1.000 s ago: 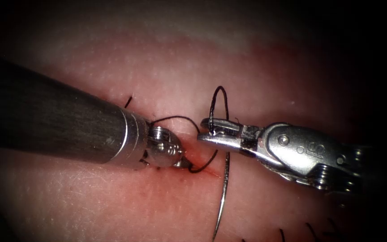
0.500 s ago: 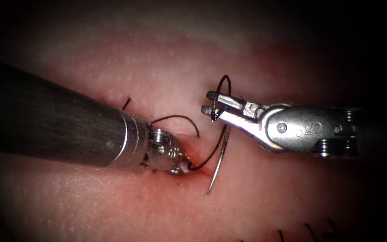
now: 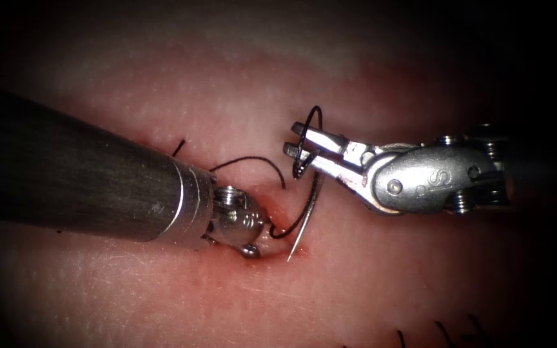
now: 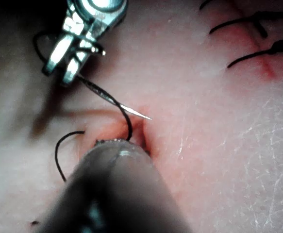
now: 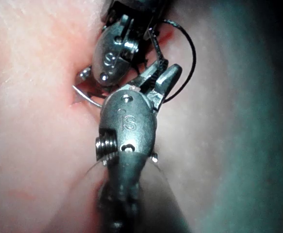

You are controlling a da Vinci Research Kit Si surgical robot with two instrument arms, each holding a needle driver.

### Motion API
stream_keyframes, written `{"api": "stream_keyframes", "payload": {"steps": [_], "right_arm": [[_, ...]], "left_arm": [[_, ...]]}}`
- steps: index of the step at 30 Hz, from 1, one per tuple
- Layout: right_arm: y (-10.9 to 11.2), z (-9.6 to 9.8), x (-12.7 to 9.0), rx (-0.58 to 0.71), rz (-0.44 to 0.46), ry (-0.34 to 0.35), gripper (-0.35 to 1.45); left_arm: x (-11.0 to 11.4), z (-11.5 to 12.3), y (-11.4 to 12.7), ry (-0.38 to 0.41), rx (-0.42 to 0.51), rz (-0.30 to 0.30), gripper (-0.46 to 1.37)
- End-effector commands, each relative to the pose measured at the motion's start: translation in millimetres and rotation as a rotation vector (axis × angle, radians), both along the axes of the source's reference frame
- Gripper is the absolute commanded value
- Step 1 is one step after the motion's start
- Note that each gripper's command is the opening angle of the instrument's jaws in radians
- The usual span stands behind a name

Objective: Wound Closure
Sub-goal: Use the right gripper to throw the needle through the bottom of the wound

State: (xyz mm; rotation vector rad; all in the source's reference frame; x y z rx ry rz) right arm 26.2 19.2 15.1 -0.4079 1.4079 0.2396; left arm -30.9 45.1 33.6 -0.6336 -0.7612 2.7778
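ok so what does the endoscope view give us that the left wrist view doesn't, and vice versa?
Endoscope adds: the left tool's metal wrist at the cut; what it grips is unclear. Left wrist adds: tied stitches further along the tissue. Both: the right tool holding the needle near its tail, tip apparently free of the tissue by the cut, thread looped round that tool.

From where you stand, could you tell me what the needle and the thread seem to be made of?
The needle, held near its rear end in the right claw, looks like polished steel: thin, curved and glinting, its tip free above the cut. The thread looks like a dark, matte, limp strand, keeping soft loops; whether braided or single-stranded I cannot tell.
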Motion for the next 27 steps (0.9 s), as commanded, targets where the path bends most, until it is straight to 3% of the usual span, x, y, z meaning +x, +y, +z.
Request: {"api": "stream_keyframes", "payload": {"steps": [1, 11, 27], "right_arm": [[-0.1, 0.0, 0.2, -0.029, 0.005, -0.013, -0.35], [-3.3, 0.7, 1.5, -0.154, 0.012, -0.065, -0.35], [-4.1, 2.1, 2.3, -0.192, 0.027, -0.086, -0.35]], "left_arm": [[0.0, -0.1, 0.0, 0.005, 0.0, -0.007, 0.8], [-0.1, -1.0, -0.2, 0.021, 0.023, -0.033, 0.93], [-0.3, -2.2, -0.2, 0.022, 0.034, -0.037, 1.06]]}}
